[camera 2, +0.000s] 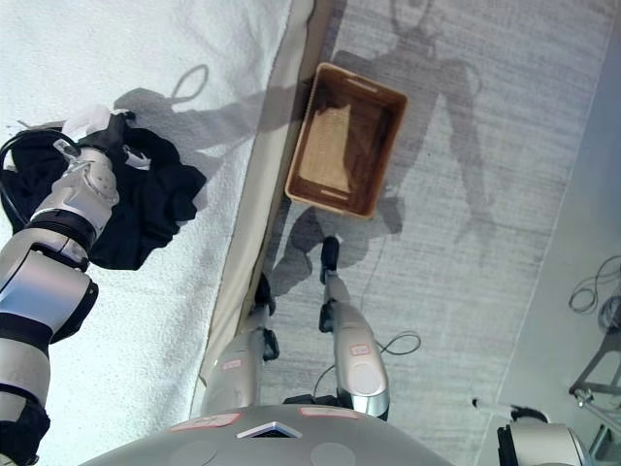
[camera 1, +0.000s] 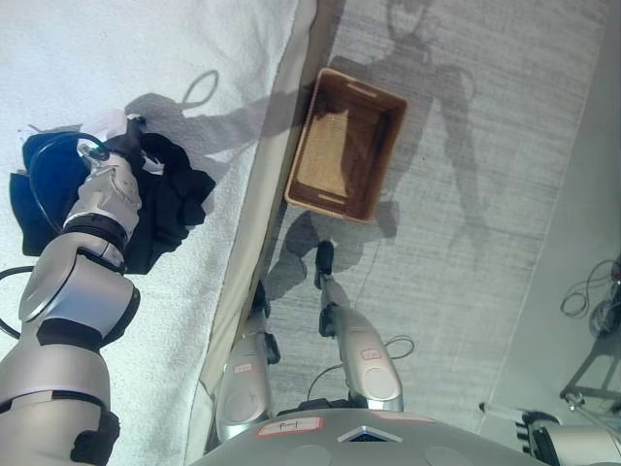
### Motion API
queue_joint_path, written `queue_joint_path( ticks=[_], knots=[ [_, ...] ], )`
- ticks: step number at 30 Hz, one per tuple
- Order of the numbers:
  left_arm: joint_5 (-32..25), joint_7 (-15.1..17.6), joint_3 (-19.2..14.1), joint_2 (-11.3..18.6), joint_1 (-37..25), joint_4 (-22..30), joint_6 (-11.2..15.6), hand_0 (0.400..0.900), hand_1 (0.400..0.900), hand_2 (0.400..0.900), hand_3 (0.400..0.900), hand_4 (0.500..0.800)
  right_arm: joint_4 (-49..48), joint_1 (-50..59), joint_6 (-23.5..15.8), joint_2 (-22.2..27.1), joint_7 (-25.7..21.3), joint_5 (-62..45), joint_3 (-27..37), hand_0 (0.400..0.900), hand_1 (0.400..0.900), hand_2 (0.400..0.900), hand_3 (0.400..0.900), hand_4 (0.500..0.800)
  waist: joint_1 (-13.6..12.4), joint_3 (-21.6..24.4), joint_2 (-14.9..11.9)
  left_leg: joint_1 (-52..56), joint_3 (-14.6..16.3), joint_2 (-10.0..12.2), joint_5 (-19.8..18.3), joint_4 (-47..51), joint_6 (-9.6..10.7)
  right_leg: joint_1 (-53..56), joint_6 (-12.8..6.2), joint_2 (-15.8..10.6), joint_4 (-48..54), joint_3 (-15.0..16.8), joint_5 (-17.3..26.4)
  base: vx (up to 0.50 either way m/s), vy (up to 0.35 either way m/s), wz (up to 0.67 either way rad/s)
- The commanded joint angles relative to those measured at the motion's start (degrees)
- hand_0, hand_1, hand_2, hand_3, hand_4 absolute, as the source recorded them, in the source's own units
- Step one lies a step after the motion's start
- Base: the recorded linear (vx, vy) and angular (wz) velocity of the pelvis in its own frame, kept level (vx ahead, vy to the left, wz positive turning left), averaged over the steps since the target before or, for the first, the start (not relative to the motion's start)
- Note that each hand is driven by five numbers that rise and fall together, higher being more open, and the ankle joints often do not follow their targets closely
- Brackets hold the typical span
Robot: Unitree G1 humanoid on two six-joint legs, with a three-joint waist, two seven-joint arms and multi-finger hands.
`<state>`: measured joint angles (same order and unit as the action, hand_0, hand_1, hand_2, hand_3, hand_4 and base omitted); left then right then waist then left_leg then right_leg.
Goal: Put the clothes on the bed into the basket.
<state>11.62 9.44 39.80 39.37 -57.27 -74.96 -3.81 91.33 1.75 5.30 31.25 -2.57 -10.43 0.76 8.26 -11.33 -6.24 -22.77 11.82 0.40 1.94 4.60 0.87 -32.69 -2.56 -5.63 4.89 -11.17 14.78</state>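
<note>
Here, a crumpled pile of dark clothes, black with a blue piece at its far-left side in the left eye view, lies on the white textured bed cover, well in from the bed's right edge. The left hand reaches onto the top of the pile, its dark fingers down against the black cloth beside a small white piece of fabric; whether they are curled into the cloth or merely resting on it cannot be told from either view. The blue piece shows clearly only in the left eye view; the right eye view shows mostly black cloth there. The brown woven rectangular basket stands on the grey carpet just beside the bed's right edge, holding nothing visible. The right hand shows only at the lower right corner; its fingers cannot be made out.
</note>
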Motion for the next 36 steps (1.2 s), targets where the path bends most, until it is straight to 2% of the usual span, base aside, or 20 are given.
queue_joint_path(
  ticks=[1,6,14,15,16,21,23,24,28,32,36],
  knots=[
    [1.6,-2.3,1.2,0.9,-6.6,-3.8,-0.1,0.4,0.4,0.4,0.4,0.5,3.4,-1.8,2.0,7.3,-0.4,0.0,-1.1,0.9,0.9,0.9,0.9,0.8,-0.2,-0.4,2.6,-4.5,-3.8,0.1,1.6,0.4,0.6,4.4,-7.84,0.4,0.1,0.2,-3.5,0.01,-0.038,0.0],
    [1.2,-3.2,0.8,-1.3,-4.6,-3.8,-0.4,0.4,0.4,0.4,0.4,0.5,2.8,1.0,2.0,7.0,-0.3,-1.1,-2.8,0.9,0.9,0.9,0.9,0.8,-0.2,-0.4,2.3,-4.3,-4.3,0.6,1.5,0.4,0.8,4.4,-7.43,1.1,0.1,-0.1,-3.7,0.01,-0.03,0.01],
    [0.9,-2.5,-1.0,-2.6,-2.3,-3.0,-1.0,0.4,0.4,0.4,0.4,0.5,2.2,5.3,1.6,8.7,-0.2,-1.6,-4.3,0.9,0.9,0.9,0.9,0.8,-0.6,0.0,2.3,-2.3,-4.0,0.7,2.2,0.4,0.7,5.8,-6.42,1.1,0.1,-0.5,-3.9,-0.03,-0.04,0.0],
    [-1.5,-1.3,-3.0,-3.5,-1.2,-0.3,-0.6,0.4,0.4,0.4,0.4,0.5,1.7,5.9,1.3,7.9,-0.3,-1.8,-4.7,0.9,0.9,0.9,0.9,0.8,-1.2,0.3,2.7,-0.7,-4.0,0.7,1.8,0.4,0.8,7.3,-6.21,1.1,0.1,-0.4,-4.4,0.02,-0.037,0.02],
    [-1.5,-1.3,-3.0,-3.5,-1.2,-0.3,-0.6,0.4,0.4,0.4,0.4,0.5,1.7,5.9,1.3,7.9,-0.3,-1.8,-4.7,0.9,0.9,0.9,0.9,0.8,-1.2,0.2,2.7,-0.6,-4.0,0.7,1.8,0.4,0.8,7.3,-6.21,1.1,0.1,-0.4,-4.5,0.03,-0.056,0.03],
    [-10.8,1.4,-12.4,-8.3,6.3,7.6,1.3,0.4,0.4,0.4,0.4,0.5,0.1,3.9,0.6,3.8,-0.4,-2.2,-3.3,0.9,0.9,0.9,0.9,0.8,-2.1,1.0,3.8,6.1,-3.5,0.8,0.3,0.4,0.9,13.8,-5.39,0.8,0.1,-0.6,-6.8,0.05,-0.059,0.0],
    [-13.4,2.2,-14.6,-9.6,9.1,11.1,1.7,0.4,0.4,0.4,0.4,0.5,-0.5,3.4,0.6,2.7,-0.6,-2.0,-2.7,0.9,0.9,0.9,0.9,0.8,-2.3,1.4,4.4,9.1,-3.2,0.8,-0.3,0.4,0.9,16.4,-5.0,0.9,0.1,-0.5,-7.7,0.05,-0.079,0.01],
    [-15.9,3.1,-17.1,-11.0,10.2,13.3,2.3,0.4,0.4,0.4,0.4,0.5,-0.6,3.4,0.4,2.1,-0.7,-2.2,-2.3,0.9,0.9,0.9,0.9,0.8,-2.4,1.8,4.6,10.6,-3.1,0.8,-0.6,0.4,0.9,17.8,-4.78,1.0,0.1,-0.5,-8.3,0.04,-0.088,0.06],
    [-23.3,3.7,-21.2,-15.0,14.2,19.9,4.8,0.4,0.4,0.4,0.4,0.5,-2.2,3.5,0.1,1.1,-1.3,-2.3,-1.0,0.9,0.9,0.9,0.9,0.8,-2.4,3.1,6.1,15.6,-2.5,0.8,-1.5,0.4,1.0,22.7,-4.05,1.4,0.1,-0.6,-9.9,0.02,-0.082,0.02],
    [-28.1,3.3,-21.9,-18.2,14.2,22.6,6.1,0.4,0.4,0.4,0.4,0.5,-3.4,3.6,-0.2,0.0,-2.0,-2.4,-1.3,0.9,0.9,0.9,0.9,0.8,-1.9,4.9,7.7,18.8,-1.6,0.8,-2.1,0.4,1.0,25.6,-3.8,1.7,0.1,-0.3,-10.8,0.01,-0.052,-0.1],
    [-29.7,2.3,-19.8,-19.9,12.0,23.1,6.2,0.4,0.4,0.4,0.4,0.5,-3.9,2.7,-0.1,-0.3,-2.0,-2.2,-1.7,0.9,0.9,0.9,0.9,0.8,-0.9,6.8,9.4,21.0,-0.5,0.9,-2.7,0.4,1.1,27.6,-3.65,2.1,0.1,0.5,-11.5,0.03,-0.04,-0.11]
  ],
)
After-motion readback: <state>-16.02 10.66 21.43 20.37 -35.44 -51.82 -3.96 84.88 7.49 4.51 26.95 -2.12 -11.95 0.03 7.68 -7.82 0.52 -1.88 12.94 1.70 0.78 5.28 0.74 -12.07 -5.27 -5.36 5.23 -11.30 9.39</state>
